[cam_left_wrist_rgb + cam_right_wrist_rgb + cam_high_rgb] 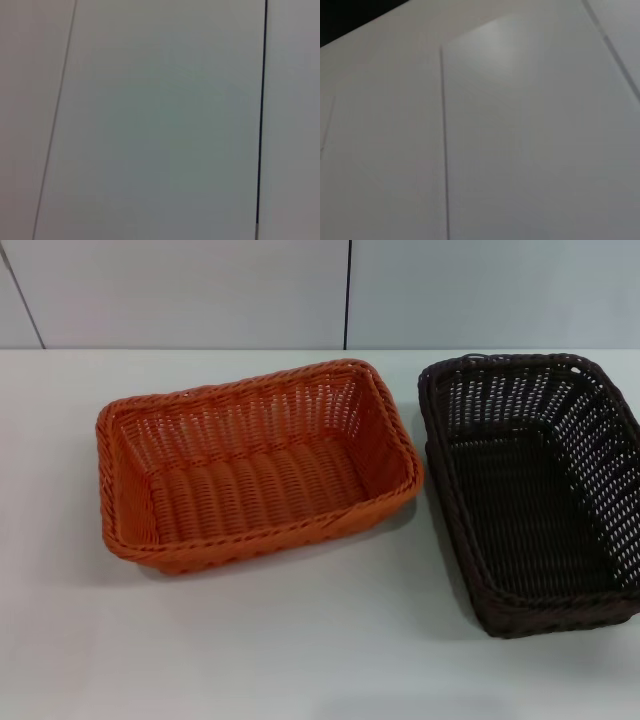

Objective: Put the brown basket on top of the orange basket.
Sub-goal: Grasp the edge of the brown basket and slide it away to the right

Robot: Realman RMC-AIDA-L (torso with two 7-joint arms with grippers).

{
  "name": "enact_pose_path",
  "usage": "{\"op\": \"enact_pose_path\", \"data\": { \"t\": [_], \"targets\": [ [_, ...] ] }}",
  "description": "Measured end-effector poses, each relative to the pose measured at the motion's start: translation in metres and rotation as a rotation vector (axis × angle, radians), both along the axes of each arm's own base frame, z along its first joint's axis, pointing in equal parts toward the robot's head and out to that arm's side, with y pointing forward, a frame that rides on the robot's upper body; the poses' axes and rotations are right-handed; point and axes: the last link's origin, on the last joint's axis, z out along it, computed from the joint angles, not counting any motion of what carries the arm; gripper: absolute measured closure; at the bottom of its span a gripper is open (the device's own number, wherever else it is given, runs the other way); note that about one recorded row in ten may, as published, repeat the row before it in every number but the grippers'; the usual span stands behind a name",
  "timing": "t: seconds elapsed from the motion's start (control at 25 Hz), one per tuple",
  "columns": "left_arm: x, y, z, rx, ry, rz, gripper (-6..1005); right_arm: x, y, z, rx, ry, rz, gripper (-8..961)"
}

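The orange basket (255,465) sits upright and empty on the white table, left of centre in the head view. To its right stands the brown basket (530,490), also upright and empty, its right side running off the picture's edge. A narrow strip of table separates the two baskets. Neither gripper nor any arm shows in the head view. Both wrist views show plain white wall panels with thin seams, the right one also a black area in its top left corner.
The white table (300,640) stretches bare in front of both baskets and to the left of the orange one. A white panelled wall (200,290) with a dark vertical seam rises behind the table's far edge.
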Motion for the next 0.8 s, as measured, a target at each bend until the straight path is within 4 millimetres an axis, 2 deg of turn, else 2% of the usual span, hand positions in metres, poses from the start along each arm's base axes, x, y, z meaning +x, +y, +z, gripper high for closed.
{"op": "enact_pose_path", "data": {
  "t": [0.24, 0.44, 0.68, 0.8],
  "targets": [
    [0.003, 0.014, -0.004, -0.031, 0.008, -0.006, 219, -0.017, 0.04, 0.02, -0.236, -0.05, -0.005, 140],
    [0.005, 0.018, -0.005, -0.036, 0.002, -0.012, 219, -0.058, 0.071, 0.036, -0.547, -0.179, -0.097, 141],
    [0.002, 0.02, -0.007, -0.052, -0.008, 0.003, 219, -0.104, 0.08, 0.06, -0.839, -0.34, -0.424, 142],
    [0.002, 0.02, -0.008, -0.055, -0.009, 0.005, 220, -0.121, 0.075, 0.07, -0.984, -0.419, -0.555, 142]
  ]
}}
